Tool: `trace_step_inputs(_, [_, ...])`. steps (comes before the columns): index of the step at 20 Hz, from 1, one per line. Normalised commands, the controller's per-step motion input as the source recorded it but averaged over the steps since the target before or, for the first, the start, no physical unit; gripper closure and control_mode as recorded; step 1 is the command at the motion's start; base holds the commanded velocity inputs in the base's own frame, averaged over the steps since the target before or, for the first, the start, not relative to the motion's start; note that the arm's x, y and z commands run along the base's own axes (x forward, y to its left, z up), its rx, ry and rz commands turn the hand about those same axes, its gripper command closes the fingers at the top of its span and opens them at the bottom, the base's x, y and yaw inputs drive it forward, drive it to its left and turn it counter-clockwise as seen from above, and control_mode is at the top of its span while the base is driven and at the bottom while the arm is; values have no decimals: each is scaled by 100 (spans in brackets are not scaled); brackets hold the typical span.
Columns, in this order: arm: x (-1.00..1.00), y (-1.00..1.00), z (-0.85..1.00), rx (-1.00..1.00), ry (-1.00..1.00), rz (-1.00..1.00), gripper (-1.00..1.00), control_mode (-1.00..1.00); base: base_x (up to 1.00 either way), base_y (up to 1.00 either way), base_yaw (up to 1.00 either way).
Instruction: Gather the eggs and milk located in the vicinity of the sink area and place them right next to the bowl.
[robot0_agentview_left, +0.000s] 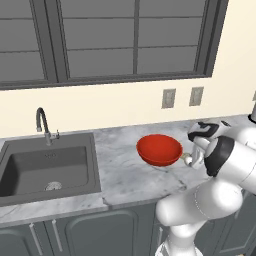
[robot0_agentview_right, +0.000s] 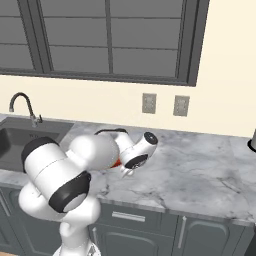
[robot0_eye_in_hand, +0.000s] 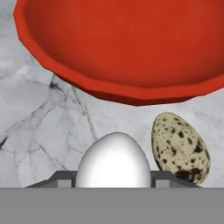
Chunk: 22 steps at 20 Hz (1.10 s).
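fingers pinching white egg (robot0_eye_in_hand: 113, 159) | lowering it beside speckled egg (robot0_eye_in_hand: 180, 148), bowl (robot0_eye_in_hand: 127, 48) just ahead | grouping by bowl

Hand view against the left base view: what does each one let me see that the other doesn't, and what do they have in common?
The hand view brings a close look at a white egg sitting between the tips of the gripper, apparently gripped, and a speckled egg lying on the counter just beside it, near the bowl's rim.

The left base view adds the wider kitchen: the sink with its faucet at the left, the window, two outlets and the arm.

Both show the red bowl on the marble counter.
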Motion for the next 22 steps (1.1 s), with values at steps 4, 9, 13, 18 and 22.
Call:
trace_step_inputs(4, [8, 1, -10, -2, 0, 0, 100, -100, 0, 0, 0])
trace_step_inputs(9, [12, 0, 0, -1, 0, -1, 100, -100, 0, 0, 0])
trace_step_inputs(13, [15, 1, 0, 0, 0, -3, 100, -100, 0, 0, 0])
trace_step_inputs(18, [3, 4, -3, 0, 0, -1, 100, -100, 0, 0, 0])
trace_step_inputs(22, [0, 0, -3, 0, 0, 0, 100, -100, 0, 0, 0])
